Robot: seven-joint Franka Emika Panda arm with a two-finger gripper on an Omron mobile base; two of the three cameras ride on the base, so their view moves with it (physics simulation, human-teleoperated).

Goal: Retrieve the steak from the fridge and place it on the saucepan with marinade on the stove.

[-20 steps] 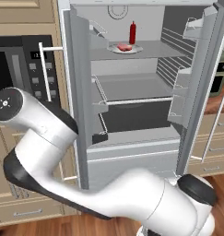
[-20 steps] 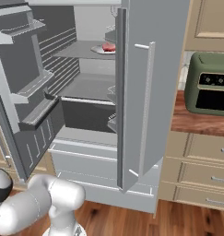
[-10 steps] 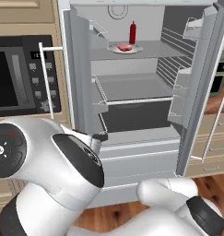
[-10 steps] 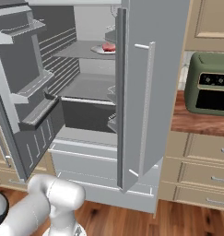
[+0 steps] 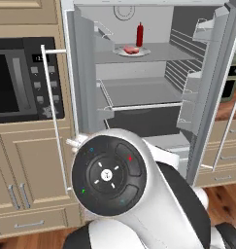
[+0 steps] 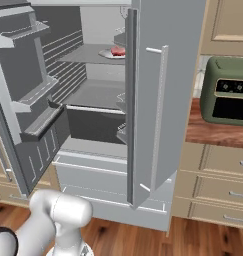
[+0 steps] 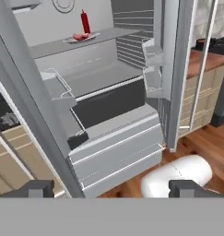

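Right base view shows green toaster oven (image 6: 228,90).

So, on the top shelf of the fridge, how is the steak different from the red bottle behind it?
The steak lies flat and low on a white plate; the red bottle stands upright and tall, directly on the shelf. The steak is pinkish red with pale patches, while the bottle is one plain, deeper red. The steak sits nearer the shelf's front edge, the bottle further back. Both share the top shelf of the open fridge.

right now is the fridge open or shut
Open: both doors of the fridge are swung wide, showing the shelves and the steak on its plate.
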